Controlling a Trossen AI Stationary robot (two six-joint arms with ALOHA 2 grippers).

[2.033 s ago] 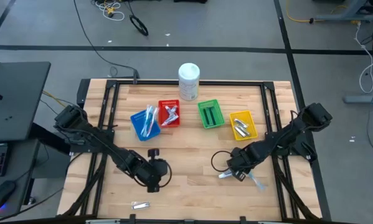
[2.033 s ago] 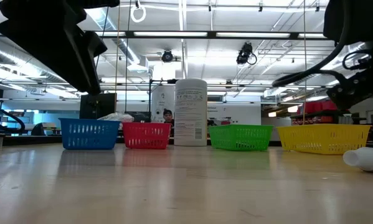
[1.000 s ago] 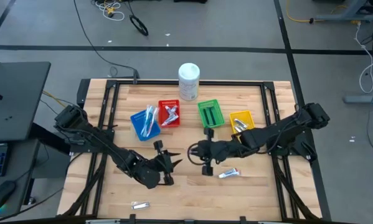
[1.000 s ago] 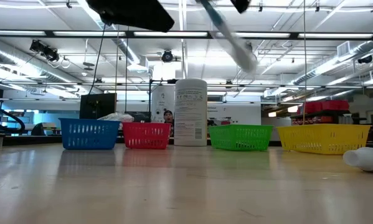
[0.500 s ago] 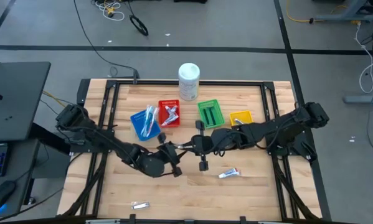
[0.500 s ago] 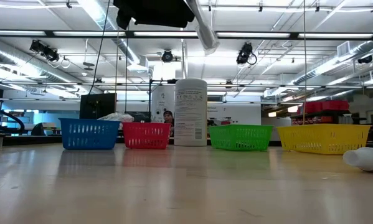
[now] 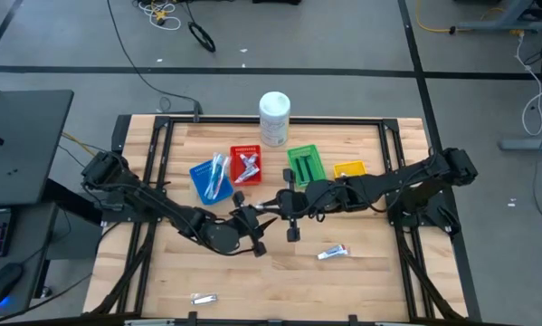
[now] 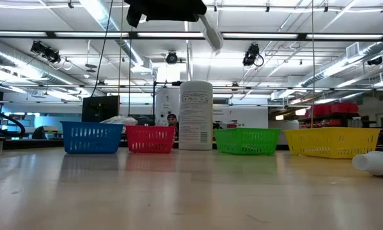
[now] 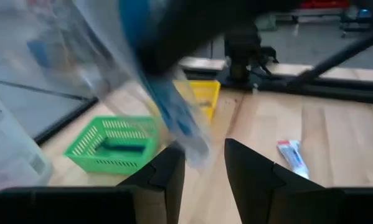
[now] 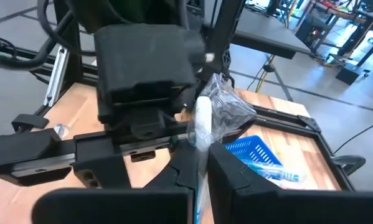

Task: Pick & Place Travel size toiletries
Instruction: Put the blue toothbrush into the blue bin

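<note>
— Wooden table (image 7: 271, 272) under the lamps of a big workshop hall. Where do the arms meet?

— Over the bare boards just on the near side of the green basket (image 7: 305, 166), toward the table's middle. The right gripper (image 7: 284, 206) reaches in from the yellow-basket side, and the left gripper (image 7: 252, 228) faces it, a little farther from the green basket.

— What is the right one carrying?

— A toothbrush (image 10: 202, 121) in a clear wrapper. Its fingers are closed narrowly on the handle. In the low view the toothbrush (image 8: 210, 33) hangs high in the air, slanting down from the dark gripper, well above the green basket (image 8: 247, 141).

— And the left claw?

— Partly open. In its own camera the left gripper (image 9: 202, 168) has a gap between its fingers, and the blurred tip of the toothbrush (image 9: 174, 118) sits just above that gap. I cannot tell whether it touches either finger.

— The other things?

— A tube (image 7: 332, 253) lies flat on the boards, nearer the front edge than the green basket and a little to the right arm's side. A sachet (image 7: 204, 297) lies far off toward the left arm's front corner. The red basket (image 7: 246, 165) and then the blue basket (image 7: 210, 178) stand on the green basket's left-arm side, the yellow basket (image 7: 350, 170) on the other side, and the tub (image 7: 274, 118) behind it, toward the red one.
</note>
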